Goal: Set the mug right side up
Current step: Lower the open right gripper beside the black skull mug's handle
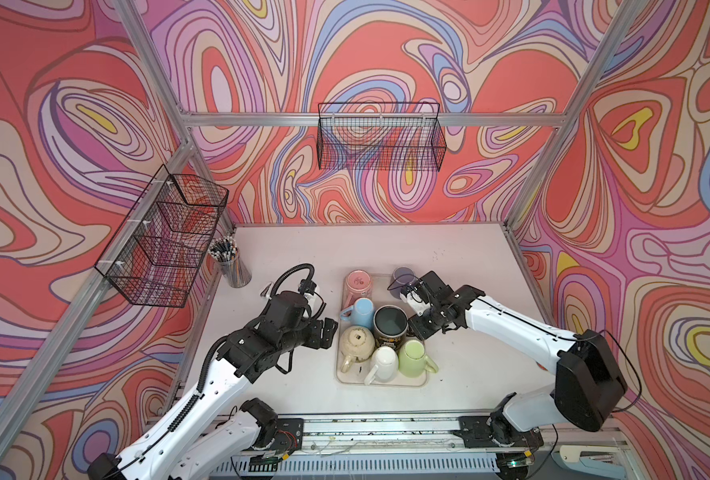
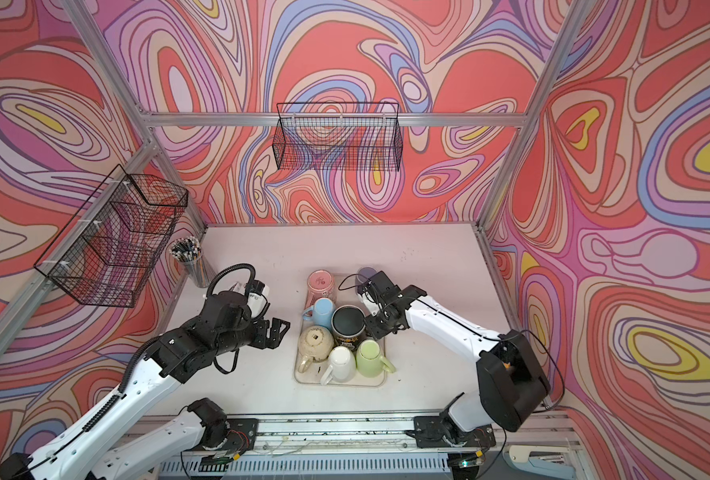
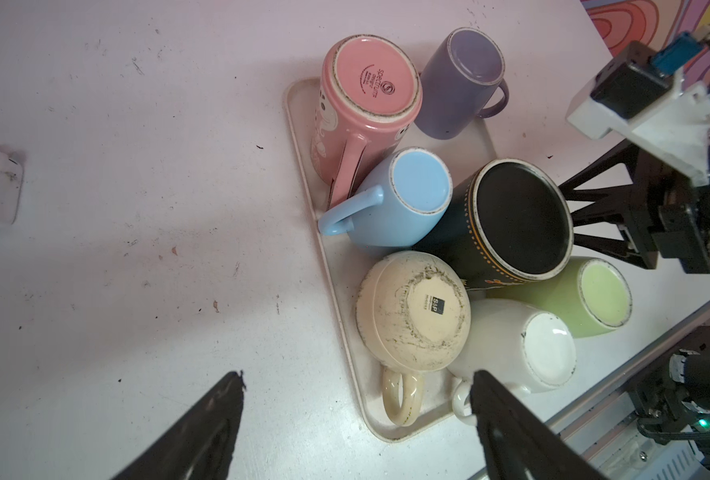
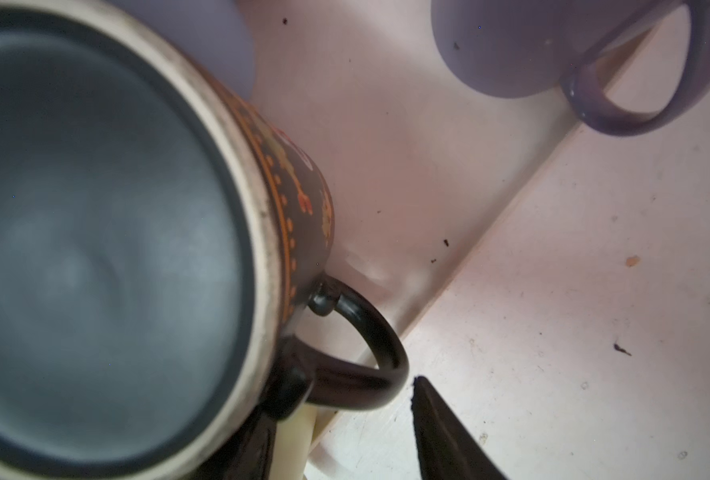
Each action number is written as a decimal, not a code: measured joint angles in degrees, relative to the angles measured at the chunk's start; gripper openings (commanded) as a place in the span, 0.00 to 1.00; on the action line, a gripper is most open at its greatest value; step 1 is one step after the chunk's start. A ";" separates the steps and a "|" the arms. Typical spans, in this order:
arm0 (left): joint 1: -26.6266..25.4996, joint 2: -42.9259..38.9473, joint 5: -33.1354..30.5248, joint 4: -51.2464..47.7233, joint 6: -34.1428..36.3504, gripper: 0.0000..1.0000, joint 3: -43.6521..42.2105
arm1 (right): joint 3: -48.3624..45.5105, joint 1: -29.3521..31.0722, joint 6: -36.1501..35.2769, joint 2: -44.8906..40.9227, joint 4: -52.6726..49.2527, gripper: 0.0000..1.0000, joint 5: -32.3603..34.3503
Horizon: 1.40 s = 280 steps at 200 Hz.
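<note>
Mid-frame, the right gripper point(image 1: 415, 330) reaches low, half-parted astride the handle point(image 4: 380, 332) of the black mug point(image 1: 390, 327); the left gripper point(image 1: 329, 332) gapes wide beside the tray point(image 1: 386, 382).

- The tray point(image 1: 403, 380) lies on the table point(image 1: 303, 249), towards its front edge.
- Seven mugs point(image 1: 384, 361) stand in the tray: two at the far end, two in the middle, three at the near end.
- The largest mug point(image 1: 390, 328) stands mid-tray, on the right.
- The left gripper point(image 1: 328, 332) hangs just left of the tray.
- The right gripper point(image 1: 415, 327) is just right of the largest mug.
- A pencil cup point(image 1: 231, 266) stands at the table's far left.
</note>
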 measured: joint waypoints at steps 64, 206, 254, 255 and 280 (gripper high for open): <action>0.00 0.35 1.07 0.68 -0.02 0.88 0.00 | -4.94 -0.02 -10.40 -5.57 6.34 0.58 -3.02; 0.00 0.13 2.29 0.94 0.00 0.88 -0.09 | 0.57 -6.32 -30.18 -2.14 1.03 0.50 -10.38; 0.00 0.07 2.29 0.94 0.00 0.88 -0.11 | 0.42 -6.43 -31.34 -1.99 1.88 0.41 -10.71; 0.00 0.07 2.29 0.94 0.00 0.88 -0.11 | 0.42 -6.43 -31.36 -1.99 1.90 0.41 -10.73; 0.00 0.02 2.29 0.94 0.00 0.88 -0.11 | 0.42 -6.43 -31.45 -0.55 2.16 0.42 -10.86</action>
